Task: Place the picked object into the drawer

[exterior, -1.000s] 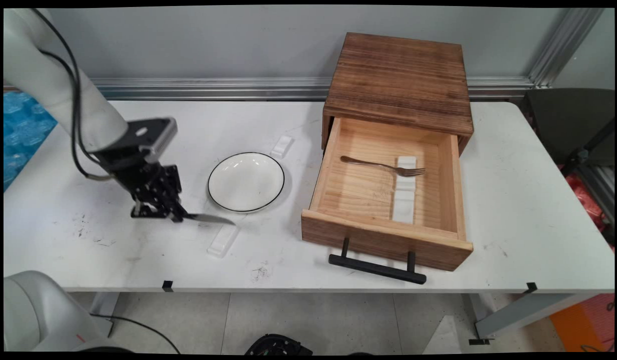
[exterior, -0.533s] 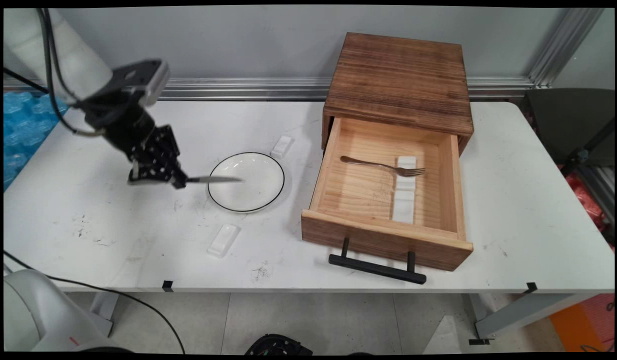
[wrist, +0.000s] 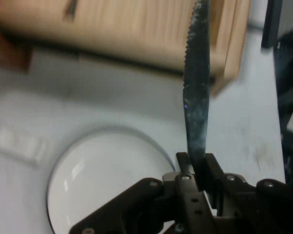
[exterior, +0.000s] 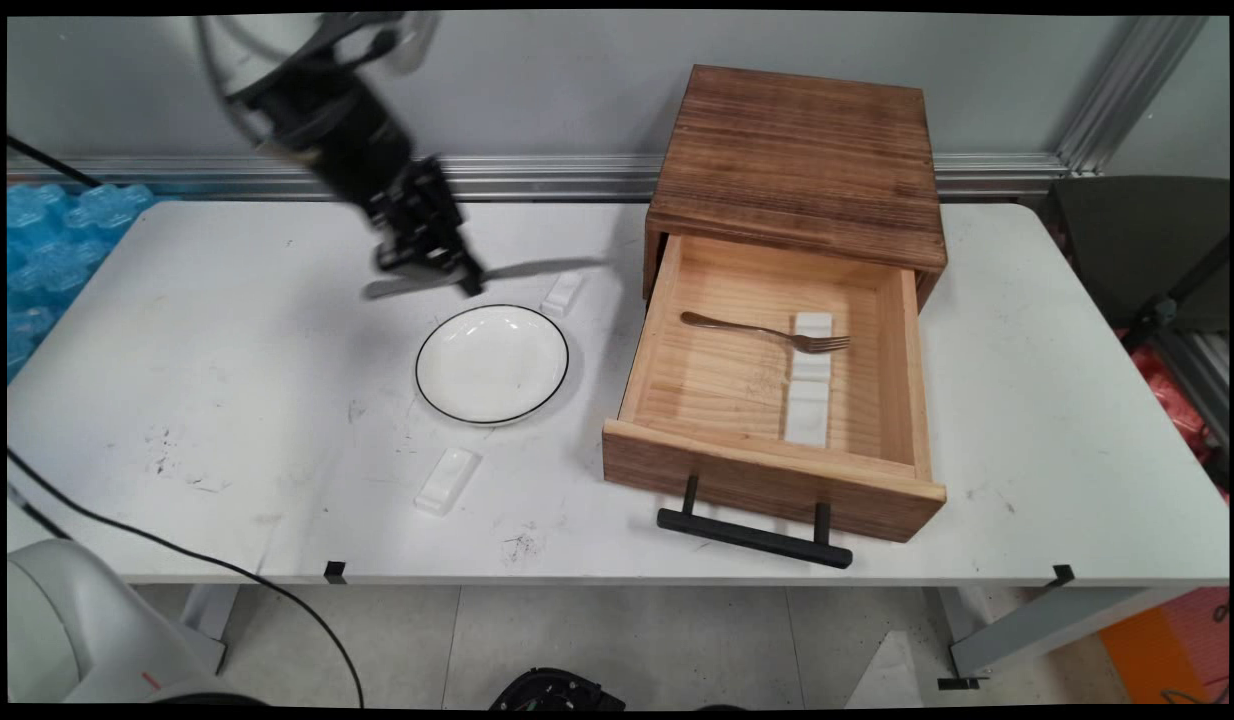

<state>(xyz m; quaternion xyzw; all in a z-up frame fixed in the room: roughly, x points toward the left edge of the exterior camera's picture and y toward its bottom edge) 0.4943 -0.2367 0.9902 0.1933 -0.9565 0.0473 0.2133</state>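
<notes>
Clamped on a table knife (exterior: 537, 270), the black tool (exterior: 447, 275) hangs in the air above the far side of the white desk (exterior: 227, 400), its fingers (wrist: 185, 168) closed tight on the knife's middle. In the hand view the serrated blade (wrist: 198, 87) rises straight up out of the pinch, and in the main view it sticks out roughly level toward the right, clear of the desk.

Below and a little toward the near side of the tool sits a white plate (exterior: 492, 363) with a thin dark rim; it lies flat on the desk and the knife does not touch it. A small white rest (exterior: 563, 292) lies just beyond the plate's far right edge, under the blade as the main view shows it. Another white rest (exterior: 446, 480) lies on the near side of the plate, apart from it.

To the right of the knife's tip stands a wooden box (exterior: 802, 160) with its drawer (exterior: 767, 470) pulled open toward the near side. Inside the drawer a metal fork (exterior: 762, 331) lies with its tines across a long white rest (exterior: 809, 395). The drawer's black handle (exterior: 754, 537) faces the near edge of the desk.
</notes>
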